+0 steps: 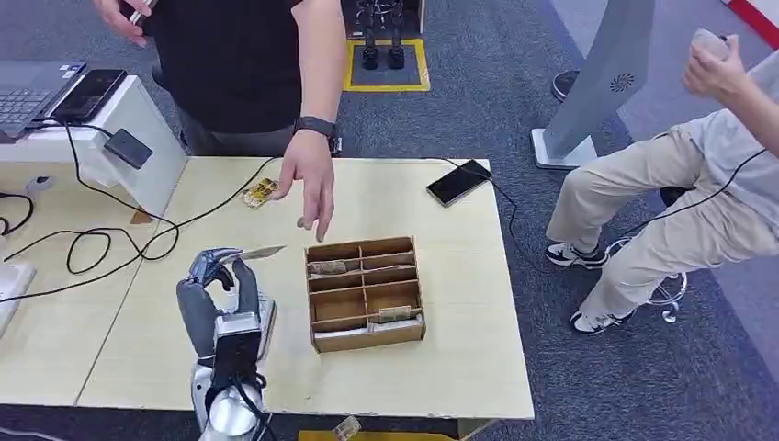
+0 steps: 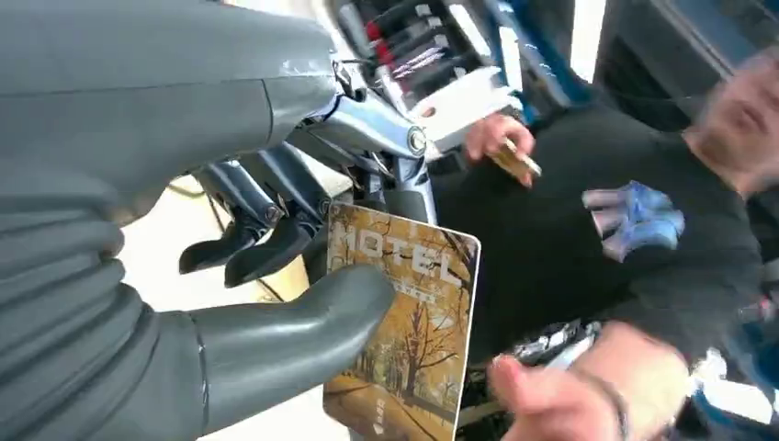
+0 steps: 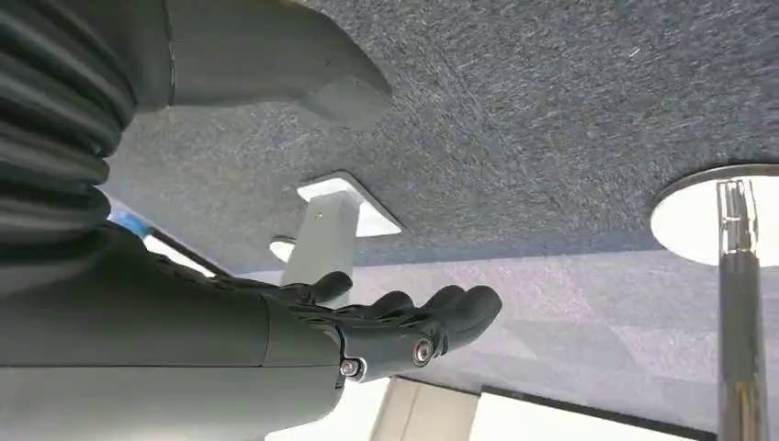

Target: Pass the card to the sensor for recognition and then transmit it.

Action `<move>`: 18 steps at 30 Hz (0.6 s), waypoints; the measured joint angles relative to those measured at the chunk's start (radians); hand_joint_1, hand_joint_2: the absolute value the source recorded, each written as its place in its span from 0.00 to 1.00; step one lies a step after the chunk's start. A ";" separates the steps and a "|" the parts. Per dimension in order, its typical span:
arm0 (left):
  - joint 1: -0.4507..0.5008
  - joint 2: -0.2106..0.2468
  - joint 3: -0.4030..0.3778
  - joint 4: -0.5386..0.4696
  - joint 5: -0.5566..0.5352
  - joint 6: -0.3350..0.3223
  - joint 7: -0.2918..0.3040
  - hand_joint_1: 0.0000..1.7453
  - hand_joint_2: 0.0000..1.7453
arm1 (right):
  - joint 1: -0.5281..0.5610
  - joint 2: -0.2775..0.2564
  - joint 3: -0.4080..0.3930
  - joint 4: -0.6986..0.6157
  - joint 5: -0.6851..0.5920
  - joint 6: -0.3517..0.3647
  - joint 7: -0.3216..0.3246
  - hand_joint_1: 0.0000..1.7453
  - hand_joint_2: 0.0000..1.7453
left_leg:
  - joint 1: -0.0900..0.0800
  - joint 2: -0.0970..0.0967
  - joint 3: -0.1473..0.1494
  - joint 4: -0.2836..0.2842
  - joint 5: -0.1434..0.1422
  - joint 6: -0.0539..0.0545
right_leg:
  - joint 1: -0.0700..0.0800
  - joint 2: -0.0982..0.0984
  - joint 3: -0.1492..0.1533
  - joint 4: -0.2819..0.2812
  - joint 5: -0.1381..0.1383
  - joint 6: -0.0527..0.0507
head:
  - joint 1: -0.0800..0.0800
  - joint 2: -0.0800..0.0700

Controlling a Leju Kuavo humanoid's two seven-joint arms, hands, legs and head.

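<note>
Left hand (image 1: 220, 299) pinches the hotel key card (image 2: 404, 322) above the table, left of the divider box; best keep it level toward the sensor (image 1: 128, 147).

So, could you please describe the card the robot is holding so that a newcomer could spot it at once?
On the pale wooden table, left of the cardboard divider box, the left hand rises. It pinches a card printed with autumn trees and "HOTEL"; another card lies flat farther away.

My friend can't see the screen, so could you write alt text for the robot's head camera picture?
A robot hand holds a card above a pale wooden table, beside a cardboard divider box. A person in black reaches a hand down toward the card, and another person sits at the right.
</note>
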 joint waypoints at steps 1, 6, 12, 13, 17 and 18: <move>-0.018 0.000 0.000 -0.001 0.019 0.000 0.001 1.00 1.00 | -0.001 0.000 0.000 0.001 0.005 0.000 -0.003 0.00 1.00 | 0.000 0.000 0.000 0.000 0.000 0.000 | 0.000 -0.001 0.000 0.000 0.000 0.000 | 0.000 0.000; -0.125 0.015 0.003 0.004 0.116 -0.003 0.084 1.00 1.00 | -0.005 0.000 0.000 0.008 0.026 0.000 -0.015 0.00 1.00 | 0.000 -0.001 0.000 0.000 0.000 0.000 | 0.000 -0.001 0.000 0.000 0.000 0.000 | 0.000 0.000; -0.268 0.053 0.039 0.110 0.192 -0.004 0.171 1.00 1.00 | -0.010 0.000 0.002 0.016 0.039 0.000 -0.004 0.00 1.00 | 0.000 -0.001 0.000 0.000 0.001 0.000 | 0.000 -0.001 0.000 0.001 0.000 0.000 | 0.000 0.000; -0.284 0.056 0.044 0.123 0.196 -0.004 0.174 1.00 1.00 | -0.011 0.000 0.002 0.017 0.040 0.000 -0.002 0.00 1.00 | 0.000 -0.001 0.000 0.000 0.001 0.000 | 0.000 -0.001 0.000 0.001 0.000 0.000 | 0.000 0.000; -0.324 0.071 0.058 0.169 0.198 -0.004 0.179 1.00 1.00 | -0.012 0.000 0.002 0.020 0.041 0.000 0.000 0.00 1.00 | 0.000 -0.001 0.000 0.000 0.001 0.000 | 0.000 -0.001 0.000 0.001 0.000 0.000 | 0.000 0.000; -0.331 0.072 0.059 0.177 0.198 -0.004 0.180 0.34 1.00 | -0.012 0.000 0.002 0.021 0.041 0.000 0.000 0.00 1.00 | 0.000 -0.001 0.000 0.000 0.001 0.000 | 0.000 -0.001 0.000 0.001 0.000 0.000 | 0.000 0.000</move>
